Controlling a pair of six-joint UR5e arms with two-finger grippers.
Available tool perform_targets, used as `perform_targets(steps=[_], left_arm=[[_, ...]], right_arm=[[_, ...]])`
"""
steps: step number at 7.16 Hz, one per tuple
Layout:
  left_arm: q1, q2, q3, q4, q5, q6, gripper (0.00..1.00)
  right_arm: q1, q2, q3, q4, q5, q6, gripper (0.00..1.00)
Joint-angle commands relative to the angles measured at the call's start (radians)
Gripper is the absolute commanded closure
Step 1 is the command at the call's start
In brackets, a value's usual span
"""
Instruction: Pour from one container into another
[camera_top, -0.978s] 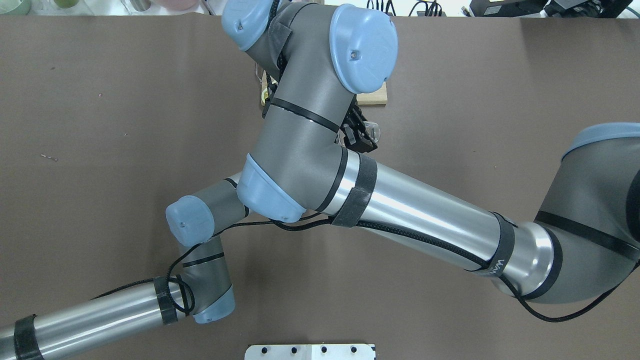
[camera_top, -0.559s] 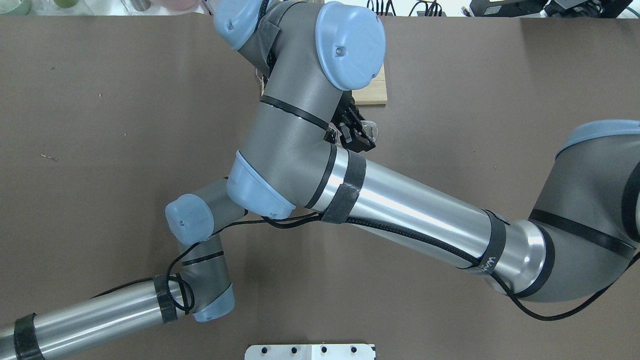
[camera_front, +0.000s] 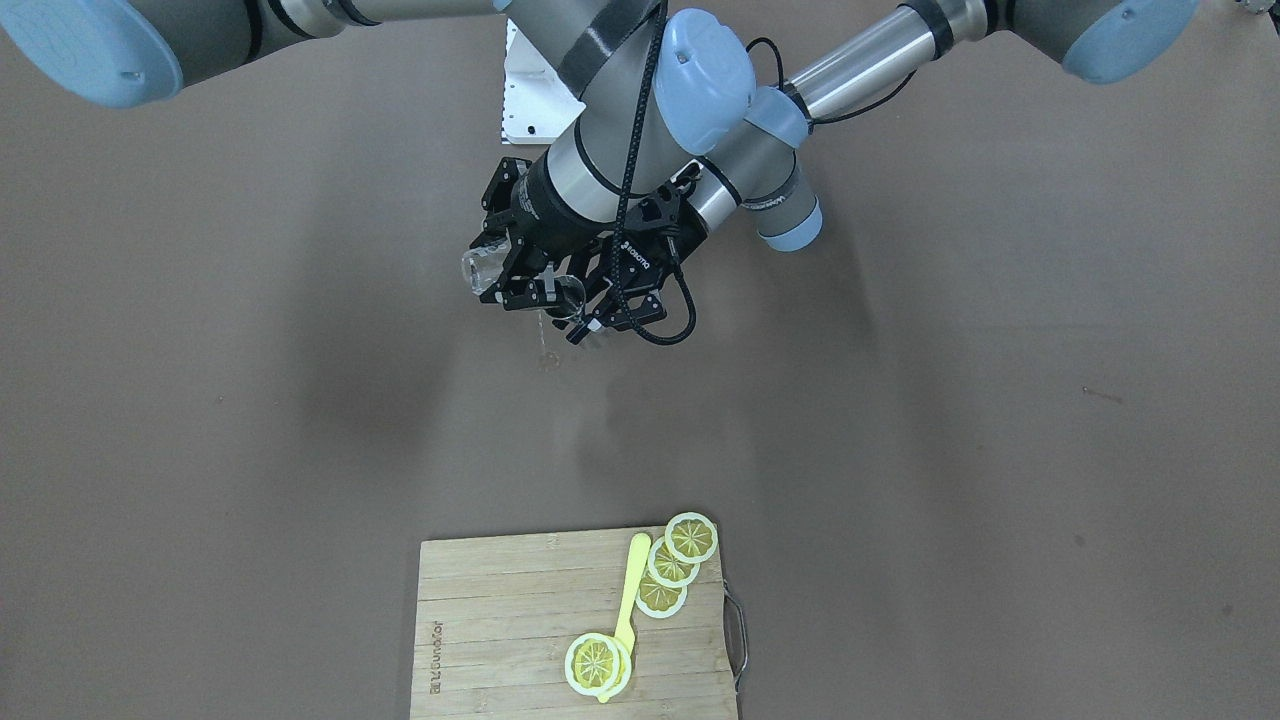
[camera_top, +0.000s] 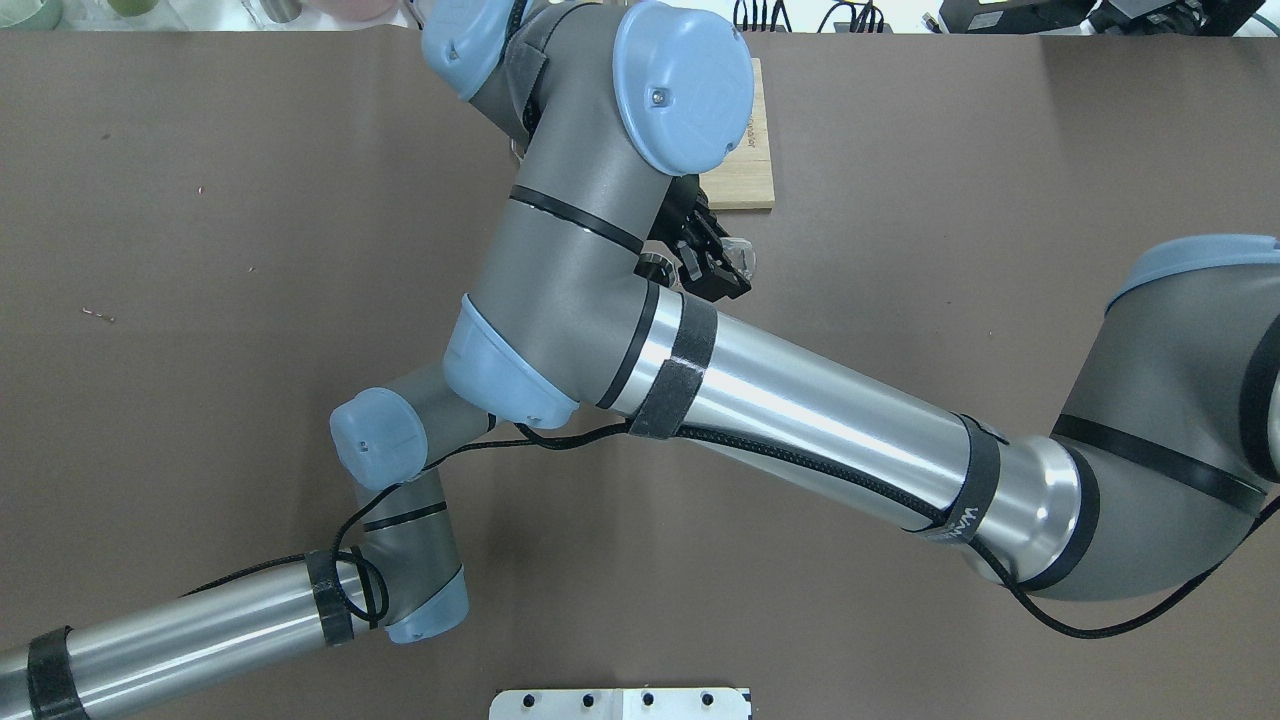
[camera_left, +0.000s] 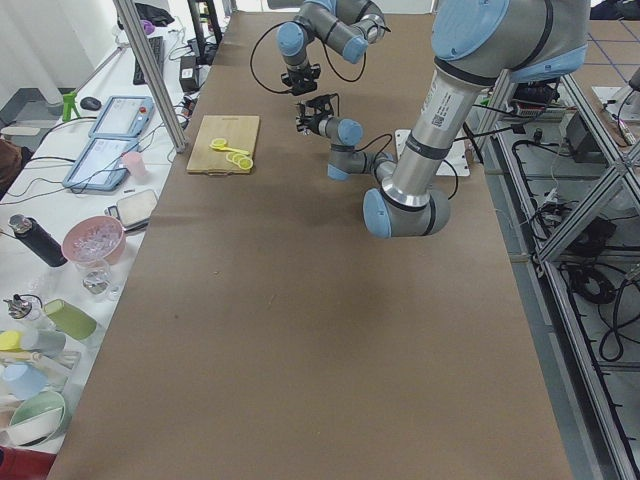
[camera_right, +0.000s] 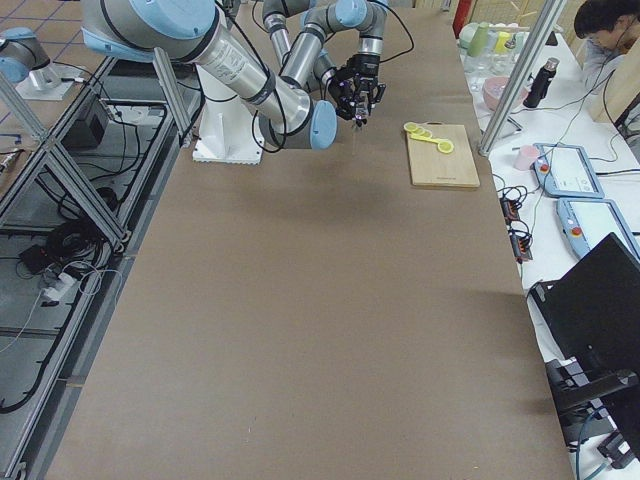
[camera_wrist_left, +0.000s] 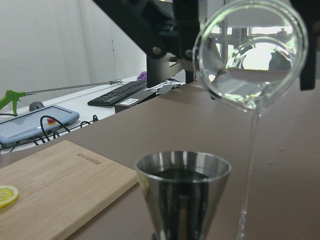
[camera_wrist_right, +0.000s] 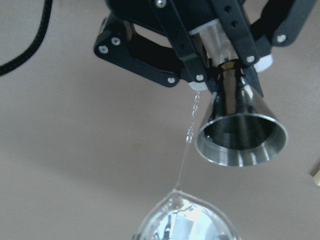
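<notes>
Tabletop (camera_front: 950, 450) brown, side bench (camera_left: 40, 205) cluttered

A robotics laboratory is indicated: robot arms (camera_top: 800, 400) are mounted at a brown-covered tabletop (camera_right: 300, 330) edged by aluminium struts (camera_right: 60, 160), with cable bundles (camera_right: 60, 240) laid on the floor behind the right claw (camera_front: 497, 262). Beyond that claw, teach pendants (camera_right: 566, 170), a keyboard (camera_wrist_left: 117, 92) and a dark screen (camera_right: 590, 290) are set on a white side tabletop (camera_right: 600, 120), where a person (camera_right: 605, 20) is seated.

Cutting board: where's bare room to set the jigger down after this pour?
Front view: the board's logo side is bare; lemon slices and a yellow utensil crowd its handle side. Bare table lies between board and the held jigger.
</notes>
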Motion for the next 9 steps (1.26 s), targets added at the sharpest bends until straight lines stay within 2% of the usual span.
perform_targets(steps=[1, 3, 5, 7, 9], left_arm=[[-0.002, 0.000, 0.000, 0.000, -0.001, 0.000, 1.00], [-0.003, 0.000, 0.002, 0.000, -0.001, 0.000, 1.00], [-0.005, 0.000, 0.000, 0.000, -0.001, 0.000, 1.00], [-0.005, 0.002, 0.002, 0.000, -0.001, 0.000, 1.00], [-0.006, 0.002, 0.002, 0.000, -0.001, 0.000, 1.00]], right_arm=[[0.004, -0.001, 0.000, -0.003, 0.016, -0.004, 1.00], [0.004, -0.001, 0.006, -0.044, 0.029, -0.004, 1.00], [0.007, 0.009, -0.001, -0.038, 0.038, 0.000, 1.00], [0.008, 0.014, -0.014, 0.008, 0.047, 0.017, 1.00], [0.008, 0.016, -0.072, 0.090, 0.047, 0.046, 1.00]])
